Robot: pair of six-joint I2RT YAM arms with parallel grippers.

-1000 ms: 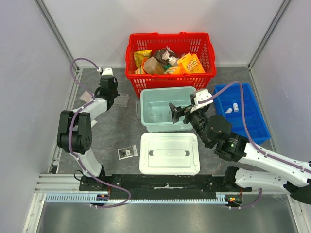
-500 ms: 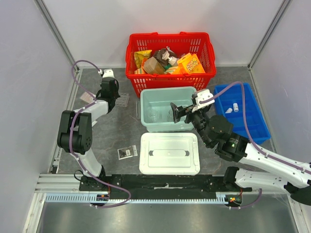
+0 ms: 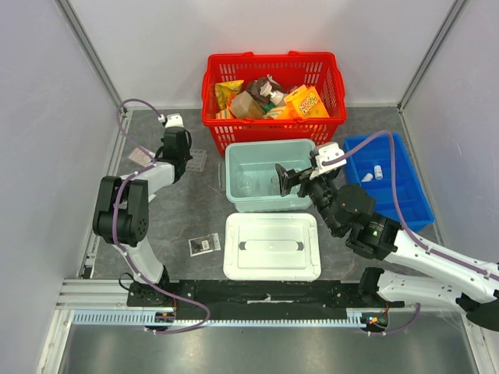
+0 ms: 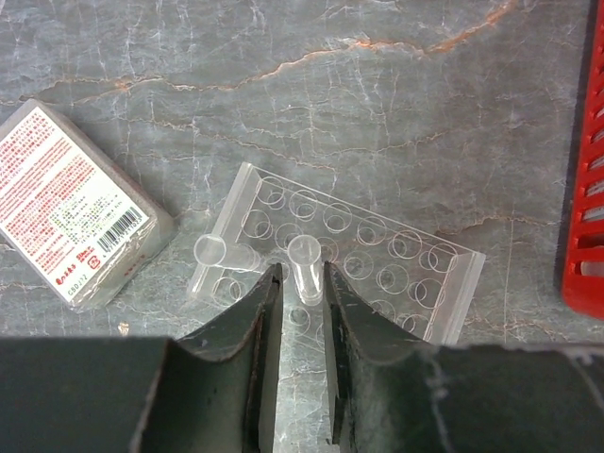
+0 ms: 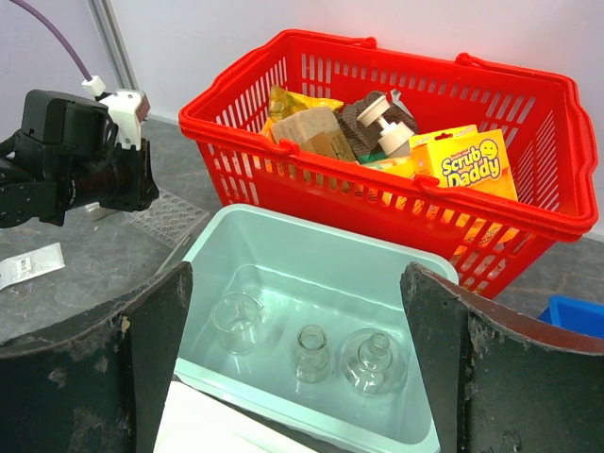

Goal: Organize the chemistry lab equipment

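Note:
In the left wrist view a clear multi-well plate point(image 4: 359, 255) lies flat on the grey table. My left gripper point(image 4: 300, 288) is nearly closed on a small clear tube point(image 4: 304, 266) that sits over the plate's near edge. A second clear tube point(image 4: 219, 255) stands upright in the plate's left end. In the top view the left gripper point(image 3: 178, 146) is beside the plate point(image 3: 196, 161). My right gripper point(image 5: 298, 302) is wide open and empty, above a teal bin point(image 5: 283, 241) holding a glass beaker point(image 5: 236, 321), a small flask point(image 5: 310, 349) and a round flask point(image 5: 370, 359).
A red basket point(image 3: 273, 86) of snack packs and boxes stands behind the bin. A blue tray point(image 3: 398, 183) holds white vials point(image 3: 377, 172). A white lid point(image 3: 272, 246) lies in front. A small packet point(image 3: 204, 245) lies left of it. A red-printed flat pack point(image 4: 75, 217) lies left of the plate.
My right gripper has shifted slightly to the right over the teal bin. My left gripper has edged slightly forward at the well plate.

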